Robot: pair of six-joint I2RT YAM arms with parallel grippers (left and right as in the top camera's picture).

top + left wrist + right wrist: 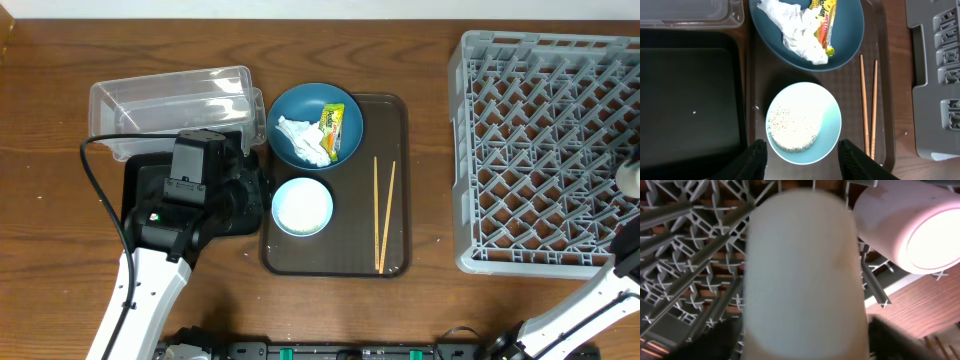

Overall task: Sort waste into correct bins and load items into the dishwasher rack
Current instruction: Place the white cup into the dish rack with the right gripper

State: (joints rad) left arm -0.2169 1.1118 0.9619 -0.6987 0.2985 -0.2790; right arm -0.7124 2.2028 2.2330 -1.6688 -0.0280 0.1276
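Left claw [802, 148] agape; wrist view shows rice [794, 127] in white bowl [829, 116].

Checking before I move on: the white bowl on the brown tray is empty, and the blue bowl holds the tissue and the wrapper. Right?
Not quite. The white bowl is not empty: it holds a heap of rice, as the left wrist view shows. It does sit on the brown tray, and the blue bowl holds the tissue and the wrapper.

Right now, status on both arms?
Left gripper open beside rice bowl. Right gripper at rack, pale cup between jaws, grip unclear. Pink cup alongside.
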